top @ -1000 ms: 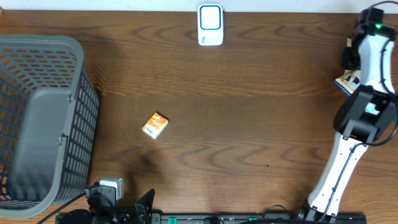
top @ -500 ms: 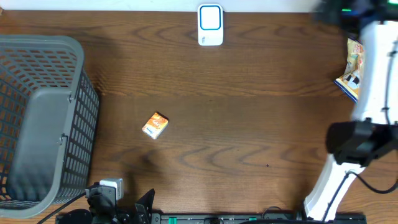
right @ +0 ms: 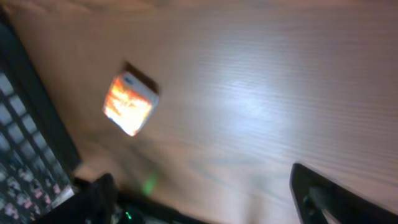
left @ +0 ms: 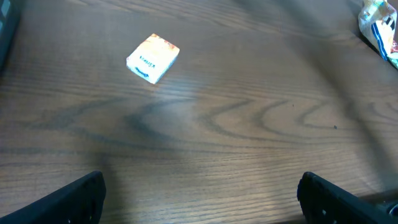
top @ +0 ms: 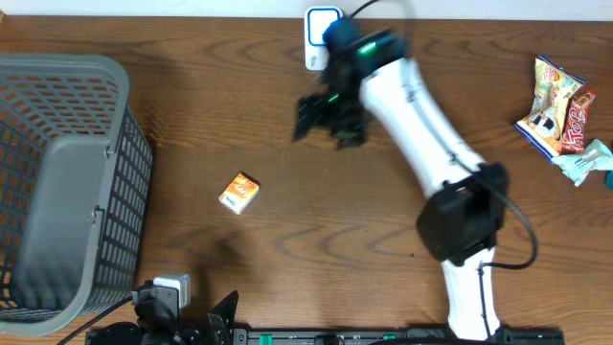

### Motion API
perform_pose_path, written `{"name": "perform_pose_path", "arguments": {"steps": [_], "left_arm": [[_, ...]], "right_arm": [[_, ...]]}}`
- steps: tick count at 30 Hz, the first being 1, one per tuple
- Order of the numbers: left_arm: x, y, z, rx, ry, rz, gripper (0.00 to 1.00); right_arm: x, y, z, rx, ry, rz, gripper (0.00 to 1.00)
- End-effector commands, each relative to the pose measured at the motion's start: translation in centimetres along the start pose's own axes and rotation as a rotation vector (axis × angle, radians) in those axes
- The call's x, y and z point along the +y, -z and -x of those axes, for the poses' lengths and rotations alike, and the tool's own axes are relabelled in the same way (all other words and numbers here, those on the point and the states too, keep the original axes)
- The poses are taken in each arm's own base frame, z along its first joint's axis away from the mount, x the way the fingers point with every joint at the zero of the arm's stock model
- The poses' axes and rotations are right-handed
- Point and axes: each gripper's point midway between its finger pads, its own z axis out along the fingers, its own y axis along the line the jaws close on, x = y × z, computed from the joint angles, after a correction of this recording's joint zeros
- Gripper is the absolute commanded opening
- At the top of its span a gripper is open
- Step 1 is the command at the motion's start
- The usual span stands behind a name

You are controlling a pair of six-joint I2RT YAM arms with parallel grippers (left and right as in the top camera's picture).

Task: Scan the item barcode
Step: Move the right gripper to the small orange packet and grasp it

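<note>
The item, a small orange-and-white box [top: 238,193], lies flat on the wooden table left of centre; it also shows in the left wrist view [left: 153,58] and, blurred, in the right wrist view [right: 129,104]. The white-and-blue scanner [top: 314,43] stands at the back middle, partly covered by my right arm. My right gripper [top: 329,123] hovers just in front of the scanner, up and to the right of the box, open and empty [right: 205,199]. My left gripper [left: 199,199] is open near the front edge, with bare wood between its fingers.
A grey mesh basket [top: 67,67] fills the left side and its wall shows in the right wrist view [right: 25,124]. Snack bags [top: 554,103] lie at the far right edge, one also in the left wrist view [left: 379,25].
My right arm has swept from the far right edge to the back middle by the scanner, uncovering the snack bags. Its jaws have opened wider. The box and left arm have not moved.
</note>
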Motion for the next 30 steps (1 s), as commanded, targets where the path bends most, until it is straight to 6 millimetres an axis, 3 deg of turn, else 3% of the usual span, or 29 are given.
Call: {"name": "perform_pose_path", "arguments": {"steps": [1,6,10,23,30], "left_arm": [[-0.1,0.2,0.1,-0.010,-0.023,-0.006,0.98],[-0.1,0.2,0.1,-0.010,-0.023,-0.006,0.98],[-0.1,0.2,0.1,-0.010,-0.023,-0.006,0.98],[-0.1,0.2,0.1,-0.010,-0.023,-0.006,0.98],[-0.1,0.2,0.1,-0.010,-0.024,-0.006,0.98]], "right_arm": [[2.5,-4.3,-2.1,0.038,-0.117,0.008,0.76],[6.1,-8.6,-2.7,-0.011,-0.062,0.078,0.71],[7.0,-11.9,-3.8,-0.016,-0.087,0.108,0.59],[9.0,-13.8,-4.8,-0.049,-0.061,0.139,0.58],[8.0,-17.4,-5.6,-0.011,-0.106,0.084,0.58]]}}
